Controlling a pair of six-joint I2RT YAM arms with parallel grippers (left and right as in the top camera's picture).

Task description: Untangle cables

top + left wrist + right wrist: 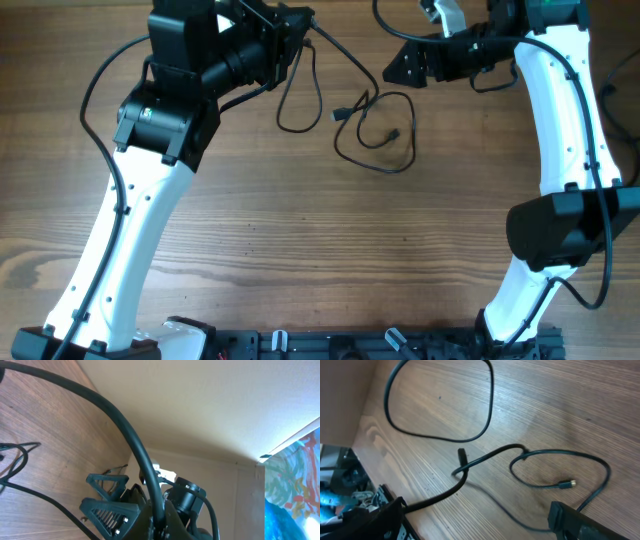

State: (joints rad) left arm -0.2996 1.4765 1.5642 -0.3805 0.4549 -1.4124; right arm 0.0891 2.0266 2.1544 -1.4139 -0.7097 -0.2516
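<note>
Wood-grain bench [300,250] with thin black cables [362,120] lying loose on it in a few open loops, some crossing one another. You have the right claw [403,65] just beyond the cables on their right side. Its two fingers are spread wide and grip nothing, and one strand runs out on the bench beside one finger. You have the left claw [292,30] beyond the cables on their left side. A strand leads from it across to the loops, and a long narrow loop lies just beside it. This claw is pressed together. A gold-tipped plug [567,483] rests inside one small loop. A black plug [461,455] lies between that loop and a larger one
</note>
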